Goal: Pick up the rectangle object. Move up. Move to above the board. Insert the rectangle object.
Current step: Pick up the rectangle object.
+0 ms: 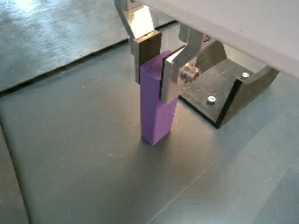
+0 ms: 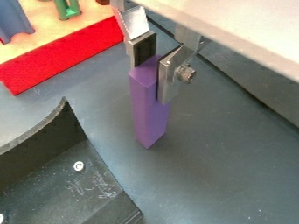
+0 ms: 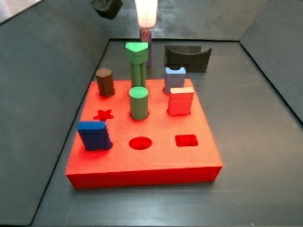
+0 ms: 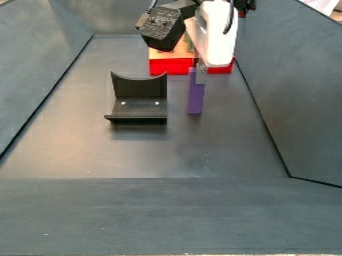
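The rectangle object, a slim purple block [image 1: 156, 101], stands upright on the dark floor, also in a wrist view [image 2: 149, 109] and in a side view [image 4: 195, 92]. My gripper [image 1: 159, 86] comes down over its top, one silver finger on each side, and the pads look pressed against it; it also shows in a wrist view [image 2: 155, 80]. The block's foot still rests on the floor. The board, a thick red slab [image 3: 142, 164], lies apart from the block [image 2: 65, 57] and behind the gripper in a side view [image 4: 167, 66].
The dark fixture [image 1: 228, 87] [image 4: 136, 100] stands close beside the block. On the board stand a dark blue block [image 3: 94, 135], a red block [image 3: 180, 100], green pegs [image 3: 138, 102] and a brown peg [image 3: 105, 82]. Sloping walls border the floor.
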Controlling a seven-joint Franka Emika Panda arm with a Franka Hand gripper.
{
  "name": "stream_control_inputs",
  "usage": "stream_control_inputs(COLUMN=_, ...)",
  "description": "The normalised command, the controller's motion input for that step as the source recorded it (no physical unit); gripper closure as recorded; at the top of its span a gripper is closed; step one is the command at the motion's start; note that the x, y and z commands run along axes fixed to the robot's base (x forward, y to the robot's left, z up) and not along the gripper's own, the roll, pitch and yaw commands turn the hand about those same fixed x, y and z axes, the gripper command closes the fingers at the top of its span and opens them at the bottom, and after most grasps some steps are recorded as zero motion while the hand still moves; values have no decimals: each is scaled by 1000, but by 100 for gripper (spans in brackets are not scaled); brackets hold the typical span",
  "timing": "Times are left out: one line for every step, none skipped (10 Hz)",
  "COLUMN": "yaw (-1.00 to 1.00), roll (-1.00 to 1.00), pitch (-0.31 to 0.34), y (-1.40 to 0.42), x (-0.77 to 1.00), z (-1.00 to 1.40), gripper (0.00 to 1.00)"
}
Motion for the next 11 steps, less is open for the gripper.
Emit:
stream_control_inputs(yaw=0, roll=0, pitch=0, y=0, x=0, z=0, gripper=100)
stream_control_inputs(yaw=0, roll=0, pitch=0, y=0, x=0, z=0, gripper=100)
stream_control_inputs(yaw=0, roll=0, pitch=0, y=0, x=0, z=0, gripper=100)
stream_control_inputs(yaw=0, roll=0, pitch=0, y=0, x=0, z=0, gripper=100)
stream_control_inputs(yaw=0, roll=0, pitch=0, y=0, x=0, z=0, gripper=100)
stream_control_inputs(yaw=0, roll=0, pitch=0, y=0, x=0, z=0, gripper=100)
stream_control_inputs(yaw=0, roll=0, pitch=0, y=0, x=0, z=0, gripper=100)
stream_control_inputs(yaw=0, roll=0, pitch=0, y=0, x=0, z=0, gripper=100)
stream_control_inputs(yaw=0, roll=0, pitch=0, y=0, x=0, z=0, gripper=100)
stream_control_inputs(yaw=0, roll=0, pitch=0, y=0, x=0, z=0, gripper=100)
stream_control_inputs(yaw=0, roll=0, pitch=0, y=0, x=0, z=0, gripper=100)
